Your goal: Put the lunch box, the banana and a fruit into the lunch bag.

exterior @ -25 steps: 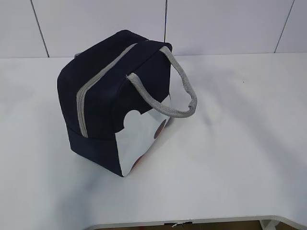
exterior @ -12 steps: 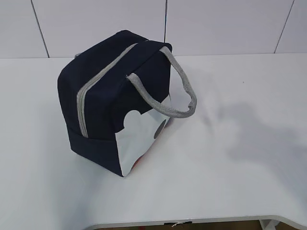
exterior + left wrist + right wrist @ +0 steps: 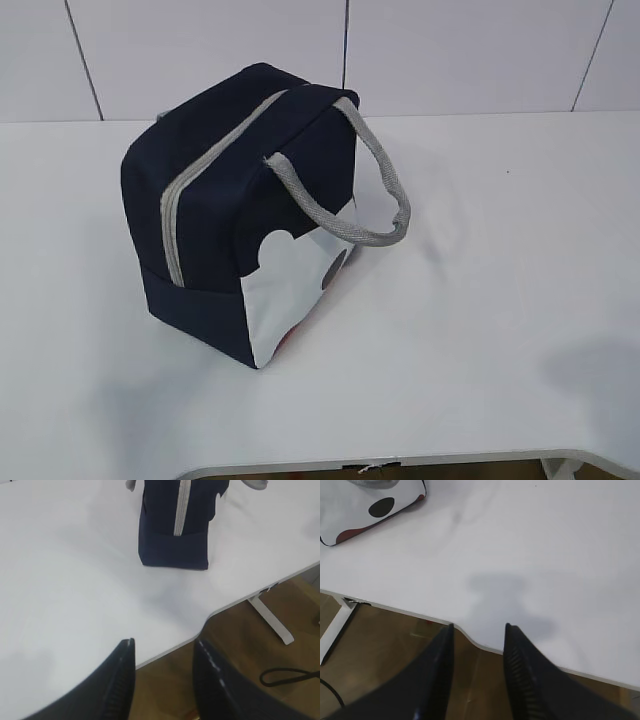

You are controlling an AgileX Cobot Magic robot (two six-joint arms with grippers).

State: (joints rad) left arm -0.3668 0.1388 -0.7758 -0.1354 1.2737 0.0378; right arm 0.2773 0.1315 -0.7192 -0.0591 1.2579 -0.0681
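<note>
The zipped lunch bag (image 3: 245, 215) stood near the tabletop's (image 3: 480, 330) rear-left, while left gripper (image 3: 164, 652) and right gripper (image 3: 478, 637) hung parted and empty over its front edge.

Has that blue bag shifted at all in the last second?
No. The bag sits in the same spot against the wall seam behind it; only a shadow on the table has moved.

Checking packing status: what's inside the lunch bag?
Can't tell. The lunch bag is zipped shut along its grey zipper, so its contents are hidden. No food is visible on the table.
</note>
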